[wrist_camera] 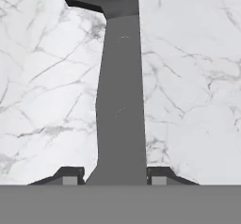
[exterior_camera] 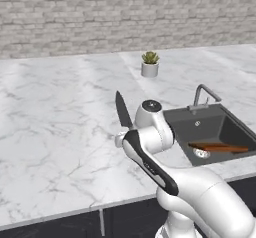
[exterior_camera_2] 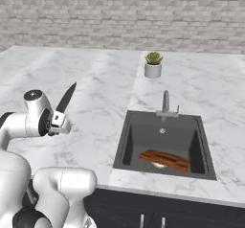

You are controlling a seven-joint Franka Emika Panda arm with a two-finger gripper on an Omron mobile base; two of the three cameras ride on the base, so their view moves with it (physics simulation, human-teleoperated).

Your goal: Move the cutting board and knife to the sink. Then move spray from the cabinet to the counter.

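The gripper [exterior_camera_2: 61, 121] is pinching the knife [exterior_camera_2: 66, 97] by what's prob. its handle, blade pointing forward above the desk [exterior_camera: 60, 132] for carrying to the sink [exterior_camera_2: 131, 141], where the board [exterior_camera_2: 165, 159] is already lying.

My desk [exterior_camera: 60, 132] polished white marble with grey veins, knife [exterior_camera: 123, 110] in my claw [wrist_camera: 114, 176] matt dark metal, cutting board [exterior_camera_2: 164, 160] in the sink [exterior_camera_2: 139, 126] brown wood, sink smooth matt dark grey, faucet [exterior_camera_2: 166, 102] beside it brushed grey metal
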